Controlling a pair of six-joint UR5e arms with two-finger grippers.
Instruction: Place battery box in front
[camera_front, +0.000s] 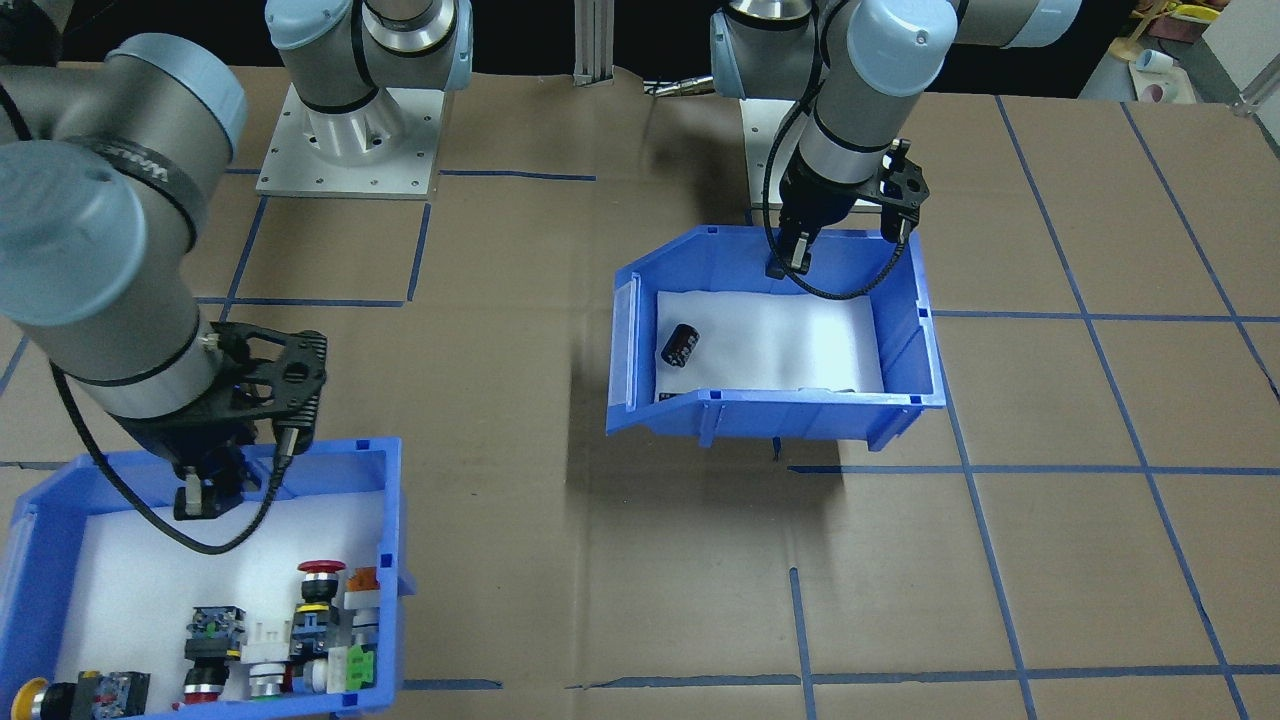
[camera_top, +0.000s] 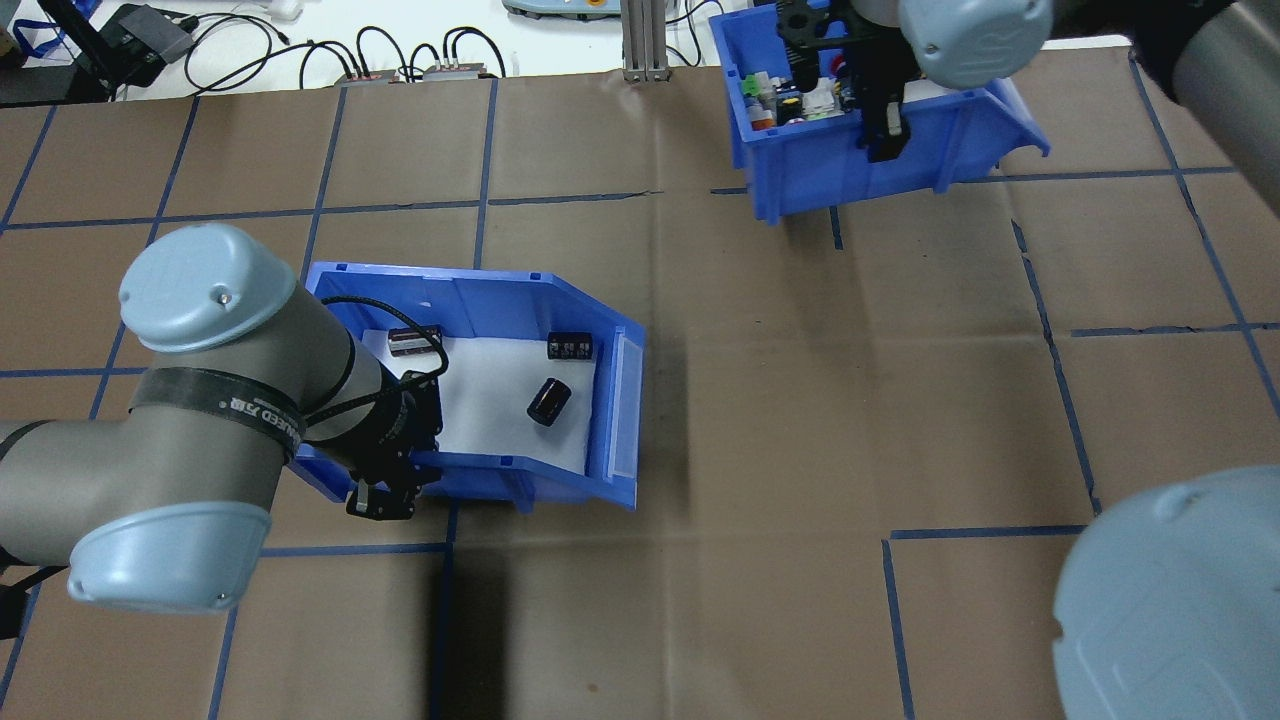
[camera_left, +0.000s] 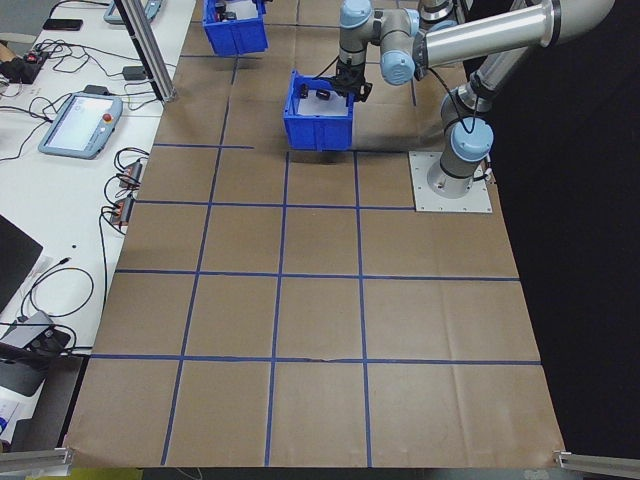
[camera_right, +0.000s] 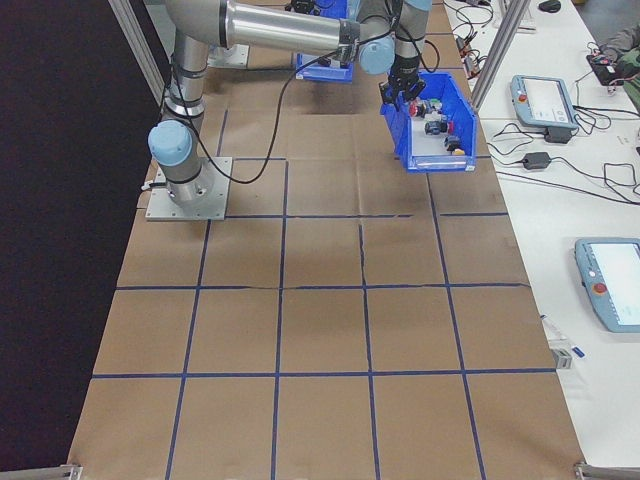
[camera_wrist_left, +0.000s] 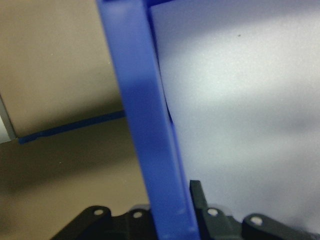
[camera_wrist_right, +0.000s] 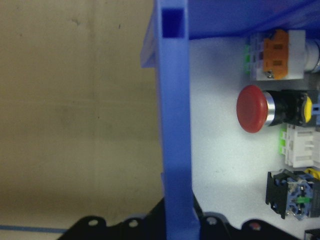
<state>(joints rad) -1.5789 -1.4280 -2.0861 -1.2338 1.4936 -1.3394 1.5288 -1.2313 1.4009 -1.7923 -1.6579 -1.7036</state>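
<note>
Overhead exterior view shows the brown-papered tabletop (camera_top: 800, 400) with its blue tape grid, and the battery box (camera_top: 520, 300) held in the air on the robot's left side, sloped front toward the middle. The second blue bin (camera_top: 800, 170), full of colourful switches, is far forward on the right, well apart from it. The left gripper (camera_top: 385, 495) straddles one of the battery box's long side walls; in the left wrist view the wall runs between its fingers (camera_wrist_left: 200, 200), which look closed on it. The right gripper (camera_top: 885, 125) likewise pinches a wall of the switch bin, the wall held between its fingers in the right wrist view.

The battery box looks like stiff, light moulded plastic, so the pinch on the long side wall is carrying it, though it may tilt toward its open front. The three dark cells (camera_top: 549, 400) lie loose on the white foam liner (camera_top: 480, 400) and could roll if it tips.

From the front-facing view only one cell is plain; the others hide behind the near wall. The left arm covers the box's rear corner overhead.
</note>
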